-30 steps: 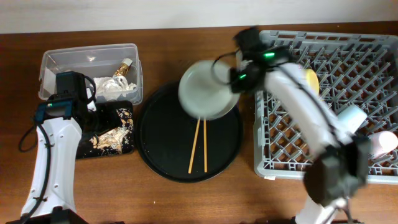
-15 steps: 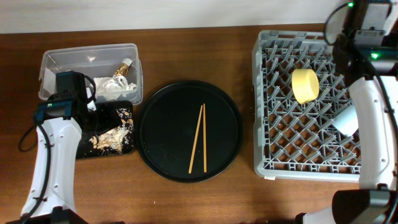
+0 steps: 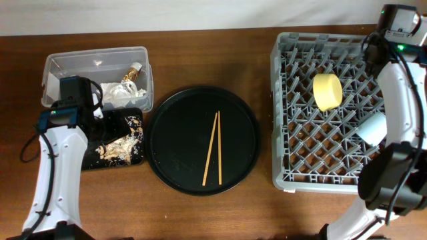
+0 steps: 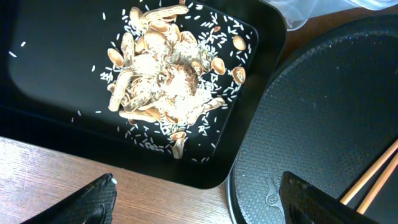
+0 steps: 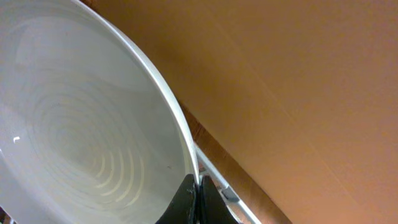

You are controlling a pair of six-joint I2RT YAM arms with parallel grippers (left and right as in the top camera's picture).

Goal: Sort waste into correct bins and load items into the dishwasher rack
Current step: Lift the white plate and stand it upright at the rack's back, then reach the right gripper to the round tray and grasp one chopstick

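1. The step in hand is judged to be the loading of the plate (image 5: 81, 124) into the dishwasher rack (image 3: 277, 113).
2. In the right wrist view the right tool (image 5: 194, 202) is seen clamped on the rim of the pale grey-green plate, which is held up in the air. Overhead, the arm is placed at the rack's far right corner, and the plate itself can hardly be made out there.
3. The left tool (image 4: 199, 202) is held with its fingers wide apart and nothing between them, above the shallow black tray (image 4: 50, 74) of food scraps (image 4: 165, 81).
4. A yellow bowl (image 3: 327, 91) and a pale cup (image 3: 372, 127) are already lodged in the rack.
5. For the next move, the plate would need to be lowered on edge between two rows of pegs, clear of the bowl and cup, before the grip is released.
6. The chopsticks (image 3: 213, 148) are left on the round black tray (image 3: 173, 140) on the desk (image 3: 200, 47).
7. No brand or label can be read. A small embossed mark on the round tray cannot be made out.
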